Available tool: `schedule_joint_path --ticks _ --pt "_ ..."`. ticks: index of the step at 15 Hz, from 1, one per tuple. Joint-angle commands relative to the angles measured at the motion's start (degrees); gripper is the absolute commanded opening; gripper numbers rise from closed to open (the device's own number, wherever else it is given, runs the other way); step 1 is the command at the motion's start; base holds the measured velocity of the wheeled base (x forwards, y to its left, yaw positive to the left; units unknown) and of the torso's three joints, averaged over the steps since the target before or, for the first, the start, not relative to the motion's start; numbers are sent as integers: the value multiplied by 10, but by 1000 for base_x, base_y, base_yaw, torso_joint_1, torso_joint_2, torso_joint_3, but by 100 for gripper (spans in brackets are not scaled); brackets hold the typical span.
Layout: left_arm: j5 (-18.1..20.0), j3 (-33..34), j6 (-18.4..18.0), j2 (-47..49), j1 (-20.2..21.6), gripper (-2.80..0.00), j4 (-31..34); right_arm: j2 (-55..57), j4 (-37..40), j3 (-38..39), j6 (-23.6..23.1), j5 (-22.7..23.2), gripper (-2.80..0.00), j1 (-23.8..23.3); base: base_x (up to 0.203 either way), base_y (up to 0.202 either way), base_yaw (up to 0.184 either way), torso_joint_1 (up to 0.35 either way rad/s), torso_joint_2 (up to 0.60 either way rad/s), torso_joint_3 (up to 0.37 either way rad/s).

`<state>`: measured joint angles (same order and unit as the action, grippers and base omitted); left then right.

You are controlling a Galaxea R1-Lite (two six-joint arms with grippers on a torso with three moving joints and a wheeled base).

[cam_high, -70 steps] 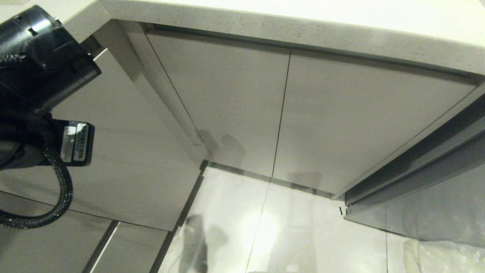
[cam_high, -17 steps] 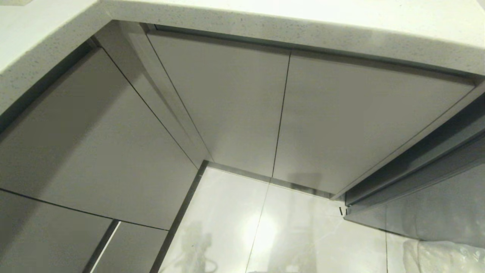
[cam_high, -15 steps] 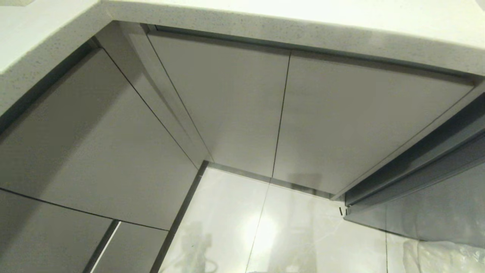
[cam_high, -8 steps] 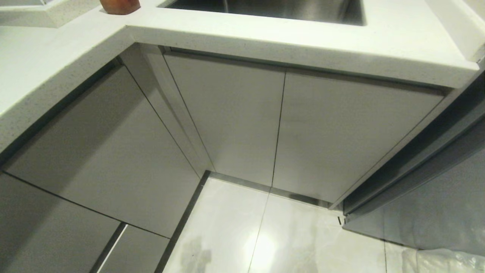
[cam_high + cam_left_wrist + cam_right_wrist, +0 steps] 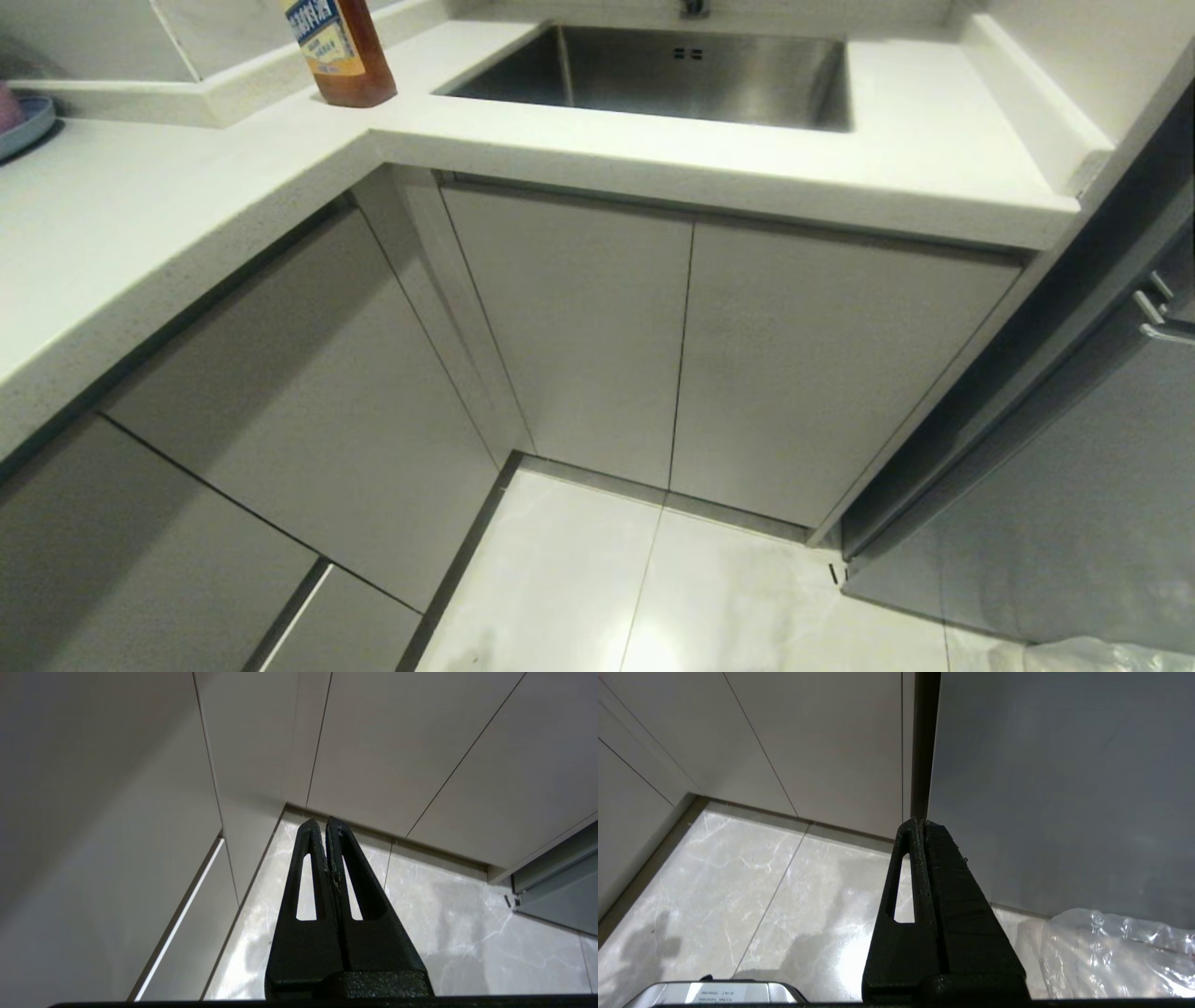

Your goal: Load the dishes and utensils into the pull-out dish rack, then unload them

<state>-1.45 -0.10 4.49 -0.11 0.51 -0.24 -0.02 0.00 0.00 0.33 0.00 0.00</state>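
Observation:
Apart from a blue plate's edge, the dishes and the utensils are out of view. No wire basket of the pull-out dish rack shows; every pale-grey cabinet front under the counter is closed flush. Neither arm appears in the head view. In the left wrist view my left gripper is shut and empty, hanging low over the marble floor and pointing at the cabinet corner. My right gripper is likewise shut and empty, hanging low in front of a dark grey door.
A white counter bends round the corner, with a steel sink set in it. A brown bottle stands beside the sink. A blue plate's edge shows far left. A clear plastic bag lies on the floor at right.
The head camera has risen, so the counter top, sink, bottle and blue plate came into view. The left arm seen at first in the head view is gone from it.

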Motion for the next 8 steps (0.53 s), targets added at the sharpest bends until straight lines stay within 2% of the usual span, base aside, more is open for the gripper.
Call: schedule_joint_path --ticks 1,8 --pt "0 0 0 1 0 -280 -1 0 0 0 0 0 -280 0 0 0 0 -3 2 201" --pt "0 0 0 1 0 -280 -1 0 0 0 0 0 -280 0 0 0 0 2 1 203"
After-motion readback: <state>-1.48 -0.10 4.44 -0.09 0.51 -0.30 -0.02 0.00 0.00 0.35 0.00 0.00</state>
